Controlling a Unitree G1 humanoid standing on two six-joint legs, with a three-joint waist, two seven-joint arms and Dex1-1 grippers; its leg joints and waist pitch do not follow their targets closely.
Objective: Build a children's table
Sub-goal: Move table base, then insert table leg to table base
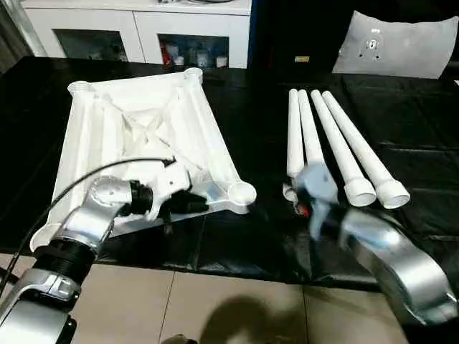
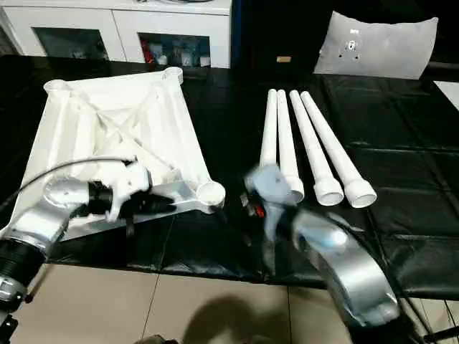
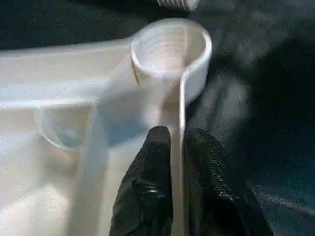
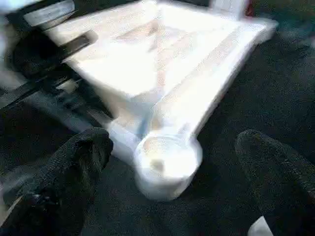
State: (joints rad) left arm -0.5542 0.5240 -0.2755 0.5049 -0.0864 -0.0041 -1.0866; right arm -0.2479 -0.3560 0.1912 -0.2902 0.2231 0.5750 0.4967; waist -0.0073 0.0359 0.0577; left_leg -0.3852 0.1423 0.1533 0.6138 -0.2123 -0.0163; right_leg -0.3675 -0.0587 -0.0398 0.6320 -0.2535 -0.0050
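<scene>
The children's table top point(image 1: 143, 122) lies upside down on the left of the black surface, X ribs and round corner sockets facing up. My left gripper point(image 1: 197, 204) is at its near edge, beside the near right socket point(image 1: 242, 192). Close up, its black fingers point(image 3: 157, 147) pinch a thin white rib running to that socket point(image 3: 170, 49). Several white legs point(image 1: 337, 143) lie side by side on the right, flared ends toward me. My right gripper point(image 1: 315, 208) is blurred in front of the leftmost leg ends. It stands open point(image 4: 174, 142), facing the same socket point(image 4: 165, 164) with nothing held.
The black padded work surface point(image 1: 251, 107) ends at a front edge, with tiled floor point(image 1: 215, 301) below. A white cabinet point(image 1: 136, 29) stands behind, and a crumpled white sheet point(image 1: 401, 43) lies at the back right. A black cable point(image 1: 79, 183) loops over my left arm.
</scene>
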